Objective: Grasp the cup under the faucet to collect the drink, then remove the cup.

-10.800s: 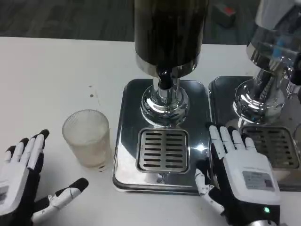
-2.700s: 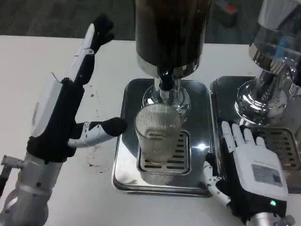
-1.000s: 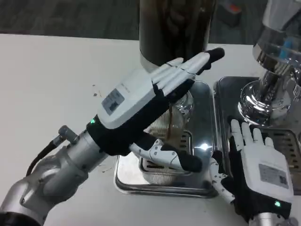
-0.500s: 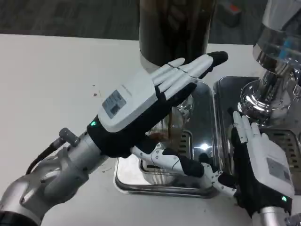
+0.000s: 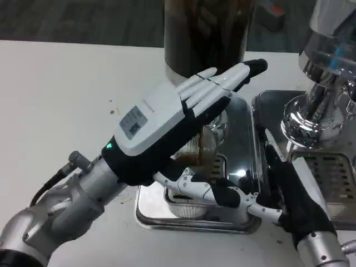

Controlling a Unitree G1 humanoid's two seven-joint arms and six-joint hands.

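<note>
We reckon the ribbed cup (image 5: pixel 201 146), standing under our flat, empty left hand (image 5: pixel 167 119) beneath the faucet (image 5: pixel 204 30), grows heavy and sloshy, so our turned-edgewise right hand (image 5: pixel 292 194), grip unclear, should clasp its mid-wall.

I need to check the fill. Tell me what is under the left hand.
Under the left hand a ribbed clear plastic cup stands on the slotted metal drip grille, with brown liquid visible inside. The hand covers most of the cup, hiding the level.
</note>
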